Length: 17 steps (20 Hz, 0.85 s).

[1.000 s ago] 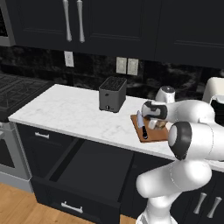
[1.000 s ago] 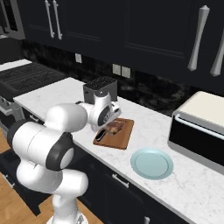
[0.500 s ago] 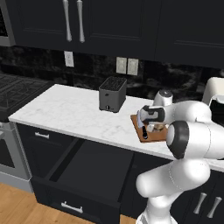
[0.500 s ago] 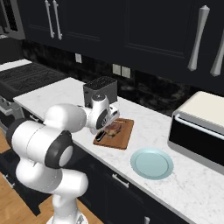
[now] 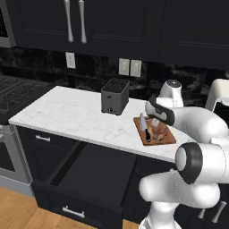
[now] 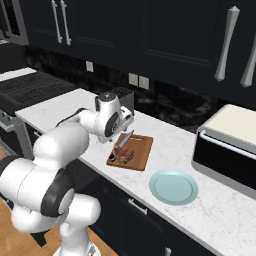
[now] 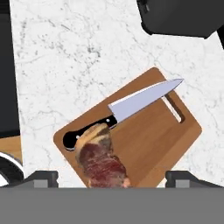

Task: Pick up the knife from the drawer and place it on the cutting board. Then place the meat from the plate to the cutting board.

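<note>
White arm bends low, gripper [image 7: 111, 177] spread above the meat [image 7: 103, 164].

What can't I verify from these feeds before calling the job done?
- Knife handle: the meat overlaps part of it.
- Left base view: the arm hides part of the cutting board.

The white arm rises from the base, bends at its dark elbow and reaches forward, wrist turned so the hand looks straight down. The gripper [image 7: 111, 179] hangs with its jaws spread wide, fingertips [image 7: 41, 178] at 7 and 5 o'clock in the hand view, nothing clasped between them.
</note>
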Motion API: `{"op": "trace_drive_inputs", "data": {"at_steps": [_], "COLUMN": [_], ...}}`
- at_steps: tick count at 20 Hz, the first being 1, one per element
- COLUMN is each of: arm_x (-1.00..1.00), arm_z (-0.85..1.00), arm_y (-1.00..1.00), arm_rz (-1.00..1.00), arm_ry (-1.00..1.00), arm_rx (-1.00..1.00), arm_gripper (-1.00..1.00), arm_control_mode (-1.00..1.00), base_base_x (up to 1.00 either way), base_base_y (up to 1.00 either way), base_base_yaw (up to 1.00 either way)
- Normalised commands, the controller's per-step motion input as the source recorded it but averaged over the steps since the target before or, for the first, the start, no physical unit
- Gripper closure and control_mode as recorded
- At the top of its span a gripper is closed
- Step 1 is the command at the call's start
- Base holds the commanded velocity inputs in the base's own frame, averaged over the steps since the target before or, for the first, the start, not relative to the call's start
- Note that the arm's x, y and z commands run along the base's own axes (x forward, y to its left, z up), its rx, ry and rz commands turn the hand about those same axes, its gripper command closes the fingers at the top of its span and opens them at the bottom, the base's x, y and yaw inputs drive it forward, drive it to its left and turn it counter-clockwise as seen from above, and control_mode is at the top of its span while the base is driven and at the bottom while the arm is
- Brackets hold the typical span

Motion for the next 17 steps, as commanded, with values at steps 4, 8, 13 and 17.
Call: {"op": "trace_drive_inputs", "data": {"at_steps": [4, 8, 13, 17], "arm_x": [-1.0, -0.79, -0.36, -0.07], "arm_z": [0.57, 0.2, 0.0, -0.01], "arm_y": [1.0, 1.0, 1.0, 0.85], "arm_rz": [0.12, 0.13, 0.2, 0.16], "arm_ry": [0.0, 0.04, 0.14, 0.18], "arm_rx": [-0.01, -0.08, -0.08, 0.0], "arm_gripper": [-1.0, -1.0, -1.0, -1.0], "arm_control_mode": [-1.0, -1.0, -1.0, -1.0], "base_base_x": [0.0, 0.0, 0.0, 0.0], "base_base_y": [0.0, 0.0, 0.0, 0.0], "base_base_yaw": [0.0, 0.0, 0.0, 0.0]}}
